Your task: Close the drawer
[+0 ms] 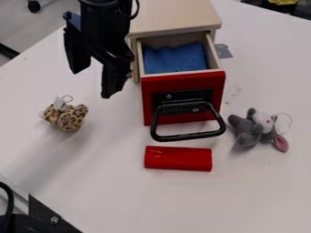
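Hanging to the left of the drawer [183, 78], the hand [91, 83] had its fingers spread wide, with nothing between them. The drawer stood well out of its wooden cabinet [175, 14], its red front facing the near side and its black handle [188, 136] jutting out over the counter [121, 195]. From there the hand needed to get round to the near side and push. A push on one corner could have skewed the drawer and jammed it, and a finger could have hooked the handle's loop. The red block [178, 158] lay just near of the handle, where a low approach might have knocked it. The blue cloth [175, 59] inside might have bunched against the cabinet's edge, and too hard a shove could have slid the whole cabinet away.
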Motion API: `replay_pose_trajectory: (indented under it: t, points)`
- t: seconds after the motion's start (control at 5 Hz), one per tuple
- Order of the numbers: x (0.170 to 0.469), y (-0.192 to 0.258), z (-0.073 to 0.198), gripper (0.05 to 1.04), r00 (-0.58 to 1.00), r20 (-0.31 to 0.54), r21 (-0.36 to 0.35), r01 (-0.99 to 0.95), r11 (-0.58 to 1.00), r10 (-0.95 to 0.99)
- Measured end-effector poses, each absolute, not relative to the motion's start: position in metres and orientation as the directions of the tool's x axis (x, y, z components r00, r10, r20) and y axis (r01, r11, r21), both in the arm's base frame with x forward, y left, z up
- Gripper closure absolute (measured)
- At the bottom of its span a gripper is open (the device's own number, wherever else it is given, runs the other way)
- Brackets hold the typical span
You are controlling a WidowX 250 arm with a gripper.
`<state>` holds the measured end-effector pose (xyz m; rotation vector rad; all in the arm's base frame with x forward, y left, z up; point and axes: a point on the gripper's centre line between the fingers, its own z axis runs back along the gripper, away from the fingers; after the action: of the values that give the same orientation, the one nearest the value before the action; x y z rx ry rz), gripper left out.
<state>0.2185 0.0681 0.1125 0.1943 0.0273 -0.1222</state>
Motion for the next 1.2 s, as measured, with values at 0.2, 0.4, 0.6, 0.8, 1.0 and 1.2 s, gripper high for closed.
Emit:
replay_pose_trajectory:
  t: [0.2, 0.4, 0.6, 0.8, 1.0, 1.2]
  points:
    - [0.217, 0.067, 0.109, 0.083, 0.991, -0.055, 0.185, 0.128, 0.974, -0.120]
    - [0.214, 0.060, 0.107, 0.083, 0.965, -0.066, 0.213, 0.264, 0.941, -0.256]
    - [0.210, 0.048, 0.108, 0.084, 0.927, -0.065, 0.243, 0.374, 0.895, -0.370]
    - [0.211, 0.035, 0.106, 0.083, 0.861, -0.101, 0.290, 0.505, 0.813, -0.499]
    - [0.209, 0.026, 0.099, 0.084, 0.775, -0.138, 0.298, 0.626, 0.721, -0.616]
    - [0.207, 0.016, 0.093, 0.083, 0.667, -0.185, 0.312, 0.737, 0.600, -0.722]
